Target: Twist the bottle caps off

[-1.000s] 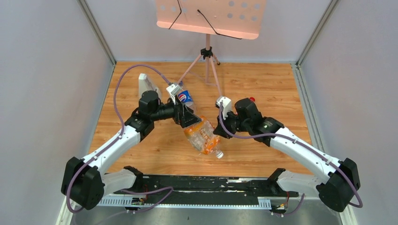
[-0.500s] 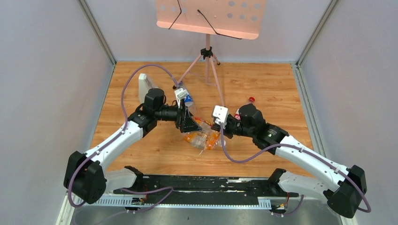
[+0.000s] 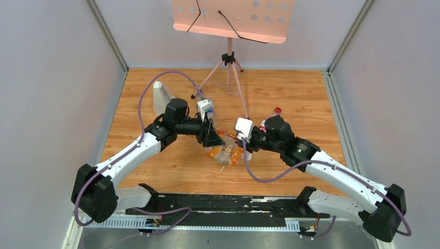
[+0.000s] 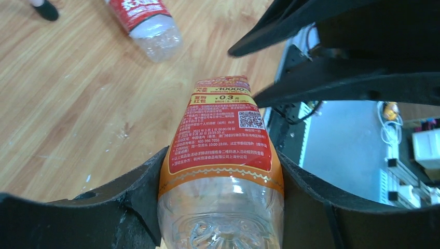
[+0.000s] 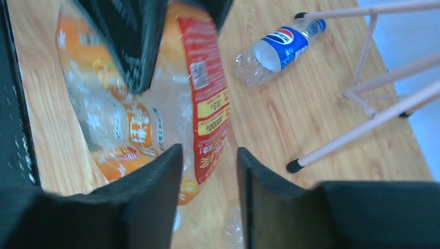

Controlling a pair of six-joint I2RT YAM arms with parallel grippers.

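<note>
A pale grey upright block (image 3: 160,95) stands at about 10 o'clock on the wooden table (image 3: 311,93), behind the left arm's elbow. The left gripper (image 4: 221,161) is closed round the squat clear plastic bottle with the orange label (image 4: 220,140). Its two black fingers (image 4: 142,194) press the bottle's sides just below the label, with no gap on either side. This bottle sits near the table's middle, between the two grippers, with its clear ribbed end towards the left wrist camera and its narrow end pointing away. Its white cap shows just below the right gripper in the top view.

At 12 o'clock from the left gripper in the top view lies the clear plastic bottle with the blue Pepsi label (image 5: 277,47). It is on its side, with its small blue screw cap (image 5: 320,24) on and close to a pink tripod leg (image 5: 363,124) of the music stand (image 3: 232,18).

The right gripper (image 5: 209,171) meets the orange bottle's narrow end from 3 o'clock. Its jaws are partly apart, with the label's edge in the gap. One finger (image 5: 155,192) lies against the label, while bare wood shows before the other, so it clamps nothing.

At 1 o'clock from the right gripper, the clear bottle with the red label (image 4: 148,18) lies on its side, mostly hidden by the right arm from above. Its small red cap (image 3: 278,110) is on.
</note>
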